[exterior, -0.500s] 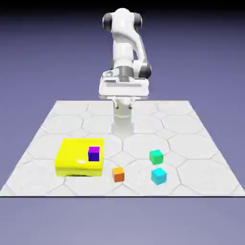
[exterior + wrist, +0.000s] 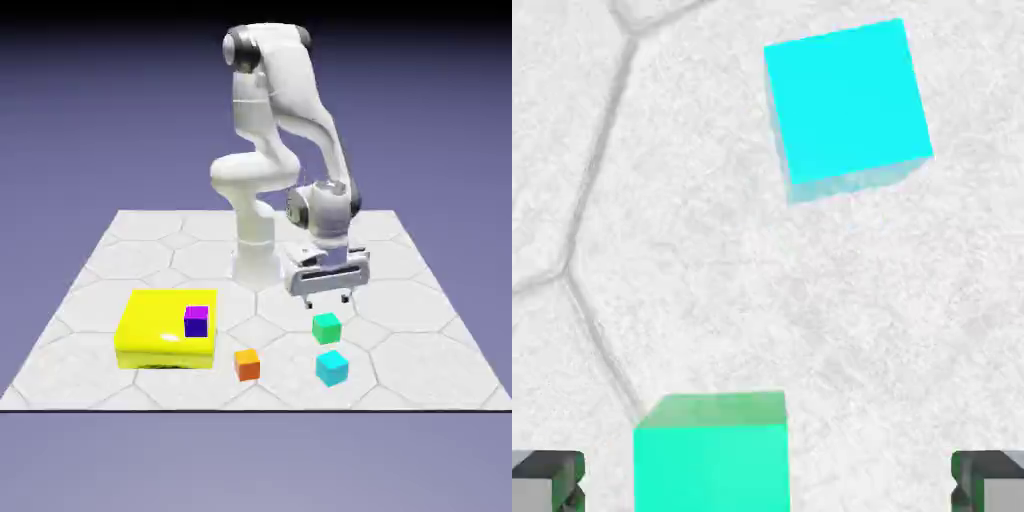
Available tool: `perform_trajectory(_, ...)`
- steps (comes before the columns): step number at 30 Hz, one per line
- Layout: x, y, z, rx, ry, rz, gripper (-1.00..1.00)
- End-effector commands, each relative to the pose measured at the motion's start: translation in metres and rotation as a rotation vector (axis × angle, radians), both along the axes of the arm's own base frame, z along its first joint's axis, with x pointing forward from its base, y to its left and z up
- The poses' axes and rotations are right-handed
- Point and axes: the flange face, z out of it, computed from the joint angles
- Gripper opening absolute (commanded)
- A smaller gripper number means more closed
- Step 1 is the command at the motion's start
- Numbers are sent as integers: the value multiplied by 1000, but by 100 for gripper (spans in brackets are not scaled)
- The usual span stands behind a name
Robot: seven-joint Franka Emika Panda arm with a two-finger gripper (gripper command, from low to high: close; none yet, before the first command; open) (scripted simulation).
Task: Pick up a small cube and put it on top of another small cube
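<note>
Table, yellow block, orange, cyan, green cubes

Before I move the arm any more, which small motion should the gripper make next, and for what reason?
Probably shift the gripper sideways to centre on the green cube: in the hand view its open fingertips stand wide, with the cube between them but nearer the left one.

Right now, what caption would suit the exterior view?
White robot arm's open end effector hovering above a small emerald-green cube.

No readable text, label, brand, number or sign appears anywhere (neither below the tool nor on anything around it, in the exterior or hand view).
</note>
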Motion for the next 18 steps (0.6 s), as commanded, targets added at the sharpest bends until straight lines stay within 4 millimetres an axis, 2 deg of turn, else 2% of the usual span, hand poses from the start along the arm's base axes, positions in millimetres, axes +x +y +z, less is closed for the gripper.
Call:
perform_trajectory(1, 3, -5, -9, 0, 0, -16, 0)
perform_trajectory(8, 0, -6, -70, 0, 0, -16, 0)
perform_trajectory(9, 0, -6, -70, 0, 0, -16, -100)
perform_trajectory(10, 0, -6, -70, 0, 0, -16, -100)
perform_trajectory(18, 3, -5, 0, 0, 0, -16, -100)
